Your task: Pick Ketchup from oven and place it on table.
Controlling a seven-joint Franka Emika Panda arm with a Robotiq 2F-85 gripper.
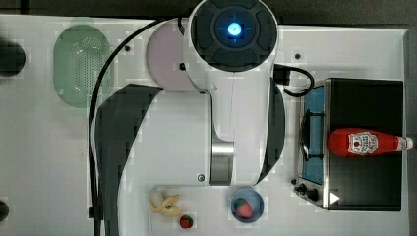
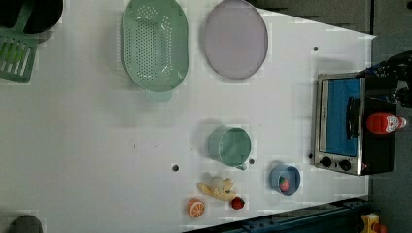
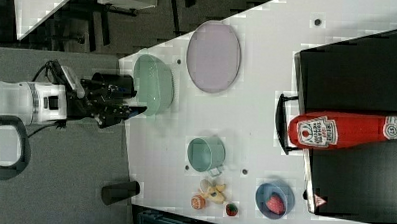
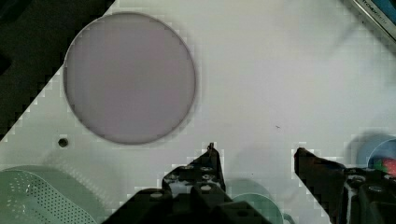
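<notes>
Open and empty, my gripper [image 4: 254, 156] hangs above the table [image 4: 261, 84]; the ketchup [image 1: 366, 142] lying on the oven [image 1: 364, 187] top's edge looks light, slippery: I'd grasp mid-body.

Ketchup [image 1: 366, 142] is lying on top of the oven [image 1: 364, 98]. Oven is sitting on the table [image 1: 44, 147], at the top view's right.

The ketchup [image 1: 366, 142] is showing glossy red plastic with a paper-like white label, while the oven [image 1: 363, 143] is showing a matt black top, silver metal frame and blue-tinted glass door; the table [image 2: 87, 136] is looking smooth matt white, the green colander [image 2: 154, 46] perforated plastic
</notes>
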